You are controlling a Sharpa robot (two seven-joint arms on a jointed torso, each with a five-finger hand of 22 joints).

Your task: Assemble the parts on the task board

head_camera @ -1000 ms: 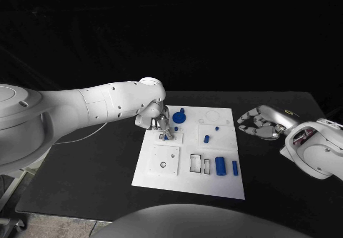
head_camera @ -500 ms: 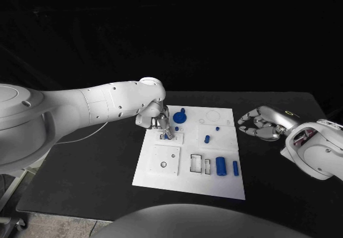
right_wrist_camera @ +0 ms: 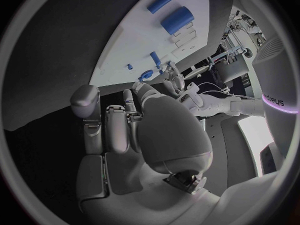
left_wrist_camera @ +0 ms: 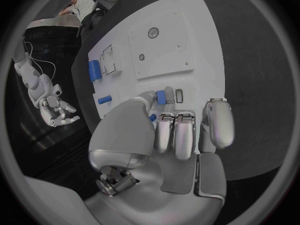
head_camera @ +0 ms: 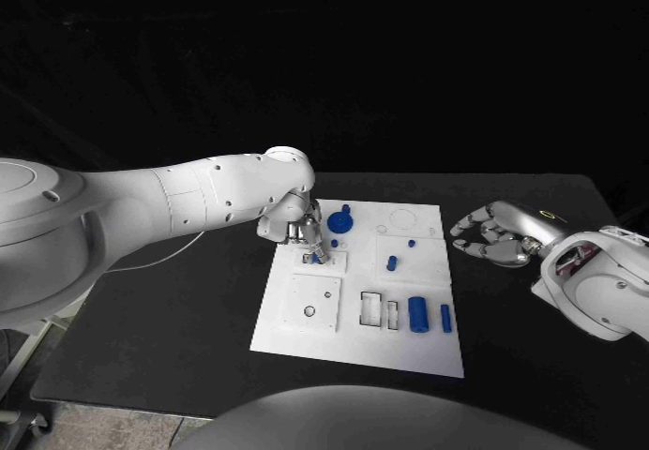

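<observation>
In the head view we see the left arm (head_camera: 176,202) entering from the left edge of the frame and bending down over the upper left corner of the task board (head_camera: 354,330), the white plate at the centre of the black worktop (head_camera: 162,328). Its left hand (head_camera: 295,228) points downward, fingertips lowered onto the board, and pinches a small blue part (head_camera: 314,258) at a small raised plate in the board's upper left area; in the left wrist view the same part (left_wrist_camera: 160,96) sits between the thumb and a fingertip, the remaining fingers (left_wrist_camera: 182,135) curled above the board. Just to the right of that hand we note a round blue part (head_camera: 339,222), and a short blue peg (head_camera: 391,263) stands nearer the board's middle. In the lower right area of the board a thick blue cylinder (head_camera: 418,314) lies beside a thinner blue bar (head_camera: 445,318), next to rectangular cut-outs (head_camera: 377,310). The right arm (head_camera: 602,281) enters from the right edge of the frame; the right hand (head_camera: 493,234) hovers above the worktop, just beside the board's right edge, its fingers curled inward around nothing, as the right wrist view confirms (right_wrist_camera: 128,130).
</observation>
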